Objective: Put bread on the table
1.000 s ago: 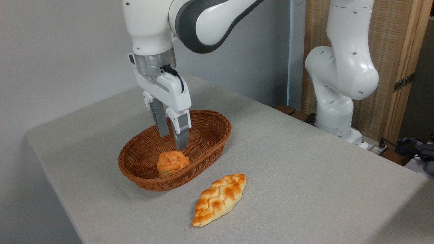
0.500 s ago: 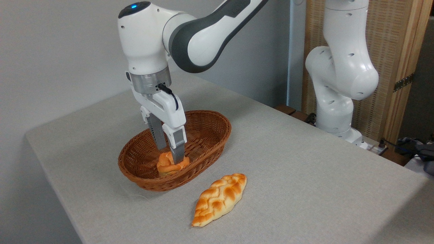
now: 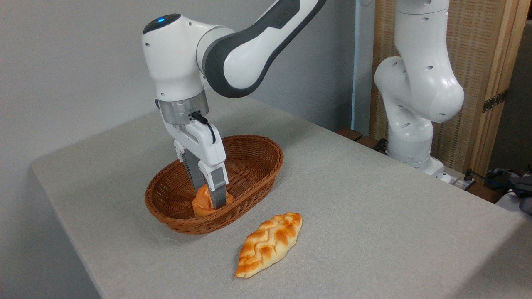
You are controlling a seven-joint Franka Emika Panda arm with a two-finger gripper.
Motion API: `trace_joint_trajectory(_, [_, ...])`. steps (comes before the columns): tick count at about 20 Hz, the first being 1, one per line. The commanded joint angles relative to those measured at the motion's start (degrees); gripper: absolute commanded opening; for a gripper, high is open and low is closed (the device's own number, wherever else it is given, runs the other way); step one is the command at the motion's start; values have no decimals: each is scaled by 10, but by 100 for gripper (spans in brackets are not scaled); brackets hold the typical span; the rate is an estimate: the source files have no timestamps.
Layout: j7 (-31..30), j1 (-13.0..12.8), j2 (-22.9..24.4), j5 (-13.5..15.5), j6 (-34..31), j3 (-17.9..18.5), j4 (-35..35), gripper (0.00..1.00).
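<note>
Gripper is lowered into the wicker basket, its fingers set either side of the round bun; whether they have closed firmly on it cannot be told. Bun sits at the basket's near end, not yet on the table. Risk, as judged: a shallow or off-centre pinch could let the soft bun slip on lifting, or the fingers could snag the rim and drag the basket towards the braided loaf. No legible writing or brand seen.
</note>
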State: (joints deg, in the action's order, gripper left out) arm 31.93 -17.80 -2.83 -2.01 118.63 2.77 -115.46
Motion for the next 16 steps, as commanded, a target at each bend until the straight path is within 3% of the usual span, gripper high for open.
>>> trace_joint_trajectory(1, [9, -6, -5, -10, 15, 3, 0, 84])
trace_joint_trajectory(3, [9, -6, -5, -10, 15, 3, 0, 62])
trace_joint_trajectory(6, [9, -6, -4, -10, 15, 3, 1, 44])
trace_joint_trajectory(16, [9, -6, -1, -10, 13, 3, 1, 41])
